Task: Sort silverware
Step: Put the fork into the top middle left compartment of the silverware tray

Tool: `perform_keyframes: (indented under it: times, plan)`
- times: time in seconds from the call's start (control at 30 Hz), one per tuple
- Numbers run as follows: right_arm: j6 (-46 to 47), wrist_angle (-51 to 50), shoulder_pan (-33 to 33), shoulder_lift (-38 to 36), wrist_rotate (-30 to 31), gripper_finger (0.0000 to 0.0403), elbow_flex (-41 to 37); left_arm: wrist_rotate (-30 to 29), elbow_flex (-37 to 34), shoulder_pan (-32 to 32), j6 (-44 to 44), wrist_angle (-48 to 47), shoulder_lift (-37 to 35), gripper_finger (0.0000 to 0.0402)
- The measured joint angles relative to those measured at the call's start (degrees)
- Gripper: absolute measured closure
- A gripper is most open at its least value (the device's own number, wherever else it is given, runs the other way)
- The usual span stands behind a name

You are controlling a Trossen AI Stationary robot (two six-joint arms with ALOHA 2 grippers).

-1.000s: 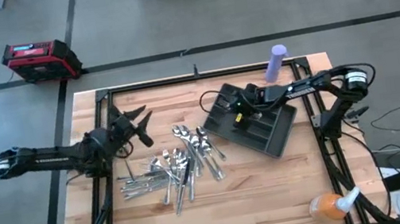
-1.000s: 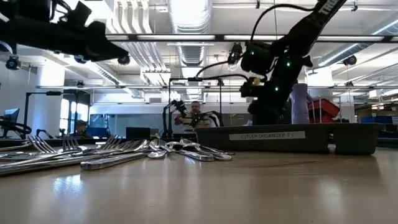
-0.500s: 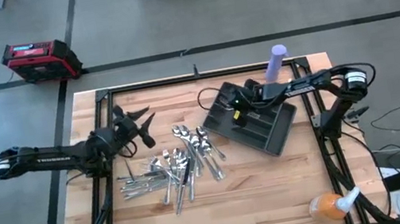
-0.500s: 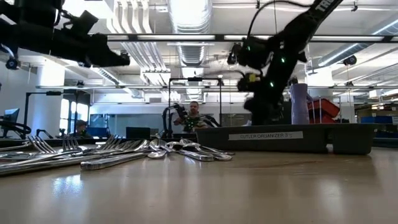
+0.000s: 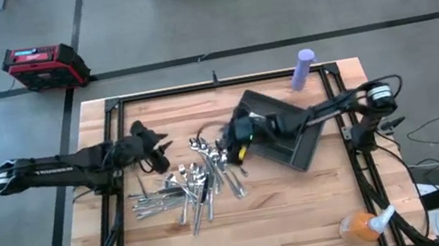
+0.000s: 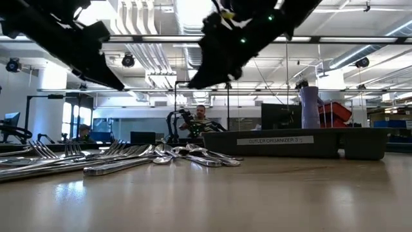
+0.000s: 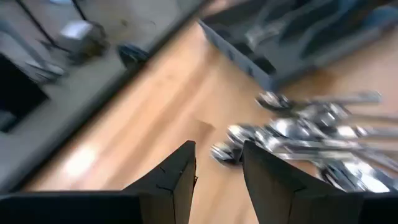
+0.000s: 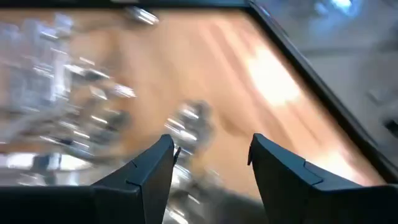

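Note:
The silverware (image 5: 193,180) lies in a loose pile of spoons, forks and knives on the wooden table, left of the dark tray (image 5: 292,133). The pile also shows in the low view (image 6: 96,161) and the left wrist view (image 7: 311,124). Some shiny pieces seem to lie in the tray's compartments (image 7: 292,28). My left gripper (image 5: 153,148) hangs open above the pile's far left edge (image 7: 219,163). My right gripper (image 5: 234,134) hovers open between the tray's left edge and the pile's far right spoons (image 8: 212,149). Neither has anything between its fingers.
A purple bottle (image 5: 306,68) stands at the table's far edge, behind the tray. An orange and white object (image 5: 361,224) lies at the near right corner. Black frame rails (image 5: 108,202) run along the table's sides. A person (image 6: 201,119) sits far behind the table.
My right gripper has swung from above the tray toward the table's left, and now stands over the pile's right edge. My left gripper has tipped downward and moved a little toward the pile. The silverware and the tray have stayed where they were.

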Motion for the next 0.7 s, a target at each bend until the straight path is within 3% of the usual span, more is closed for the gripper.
perform_keyframes:
  times: [0.1,0.2,0.27,0.5,0.7]
  plan:
    - [-1.79,4.36,3.93,5.28,-0.75,0.0216,2.98,6.10,0.85,0.00,-1.75,-1.21,1.84,0.0283]
    - [-4.16,4.89,6.76,10.53,-2.40,0.0222,6.54,18.08,0.79,-0.94,-2.13,-2.43,5.30,0.0283]
    - [-5.34,5.15,8.30,13.34,-2.48,0.0226,8.82,21.21,0.76,-3.03,-2.67,-2.87,7.95,0.0283]
    - [-3.38,4.63,10.53,16.11,-2.37,0.0229,11.21,20.71,0.84,-13.13,-9.70,-3.60,15.25,0.0283]
    - [-1.03,3.95,11.36,16.14,-3.25,0.0224,11.18,7.30,1.28,-18.61,-15.46,-5.84,21.25,0.0283]
